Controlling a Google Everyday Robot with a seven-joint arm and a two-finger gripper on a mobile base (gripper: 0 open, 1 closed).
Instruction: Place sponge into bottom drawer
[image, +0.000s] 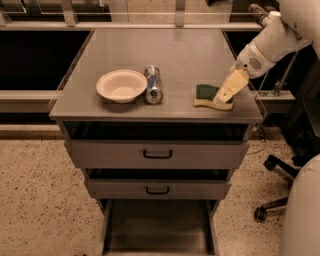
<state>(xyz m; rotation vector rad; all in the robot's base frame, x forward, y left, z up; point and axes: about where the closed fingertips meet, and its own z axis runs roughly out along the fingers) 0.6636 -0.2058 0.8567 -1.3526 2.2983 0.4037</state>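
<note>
The sponge (207, 96), dark green over pale yellow foam, lies flat on the grey cabinet top (155, 60) near its front right corner. My gripper (223, 94) hangs from the white arm at the upper right and its pale yellow fingers (229, 85) reach down over the sponge's right end, covering part of it. The bottom drawer (159, 225) is pulled out below the two upper drawers and shows a bare grey tray.
A white bowl (121, 85) and a metal can (153, 84) lying on its side sit on the cabinet top's left half. Two upper drawers with black handles (157, 154) are slightly ajar. An office chair base (272, 200) stands on the floor at right.
</note>
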